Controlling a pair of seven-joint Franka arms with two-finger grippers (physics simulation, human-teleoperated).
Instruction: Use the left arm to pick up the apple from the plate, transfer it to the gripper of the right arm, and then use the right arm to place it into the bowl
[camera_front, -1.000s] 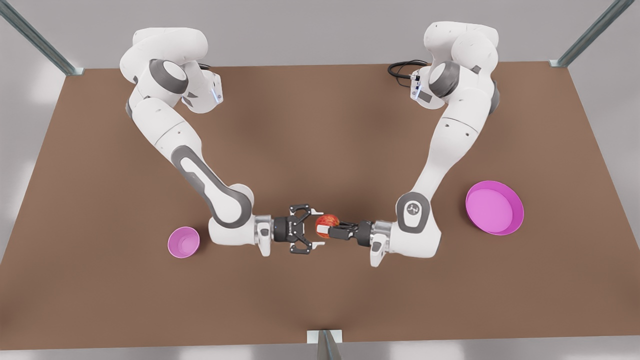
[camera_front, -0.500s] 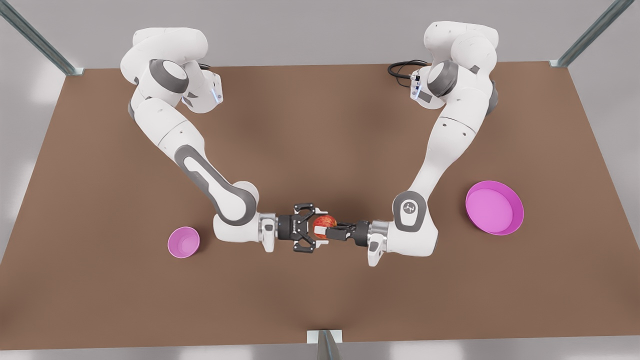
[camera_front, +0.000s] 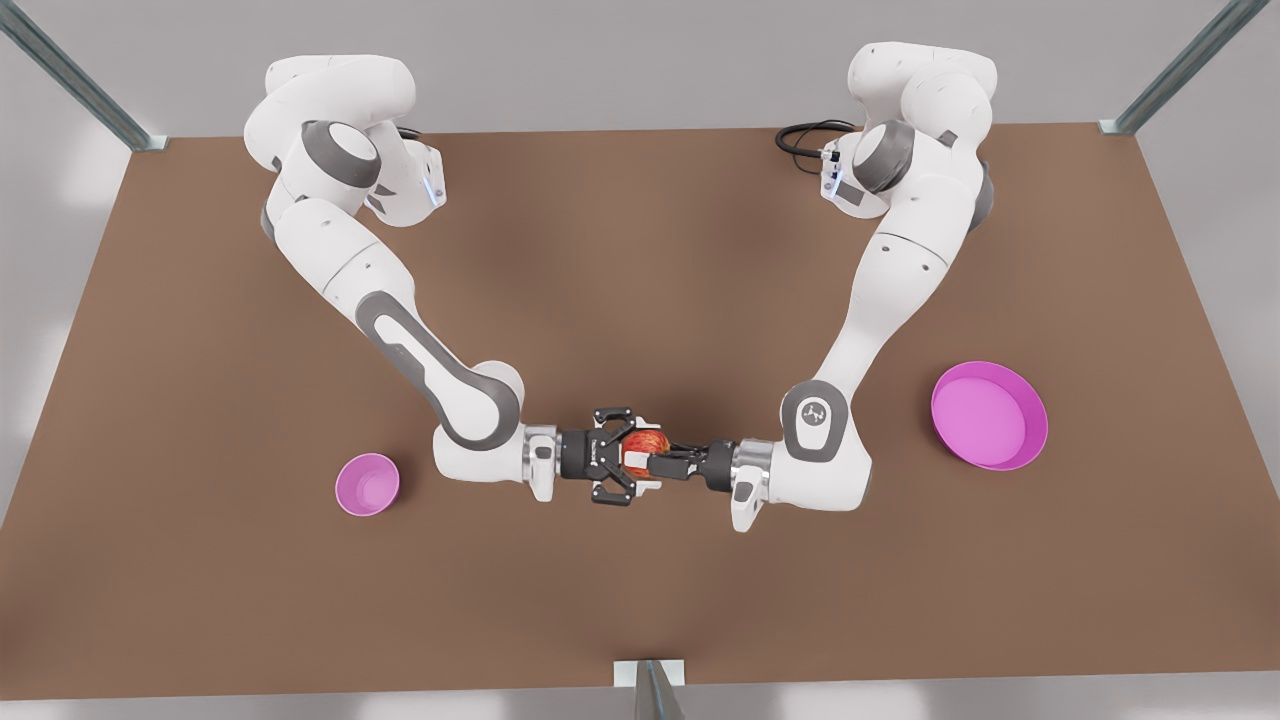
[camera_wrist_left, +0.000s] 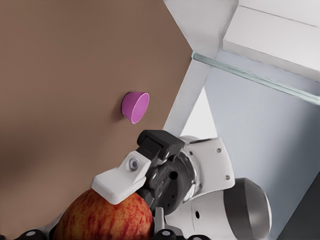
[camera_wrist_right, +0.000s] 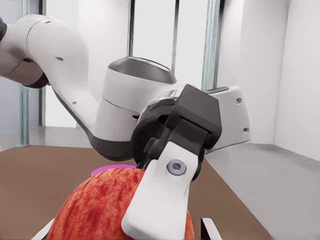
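My left tool (camera_front: 648, 466) grips the apple (camera_front: 645, 446) above the worktop (camera_front: 640, 280); my right tool (camera_front: 628, 456), fingers apart, brackets it from nine o'clock.

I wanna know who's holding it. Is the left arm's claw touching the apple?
Touching. The right wrist view shows a white finger of the left claw pressed flat on the apple; the right claw sits open around it.
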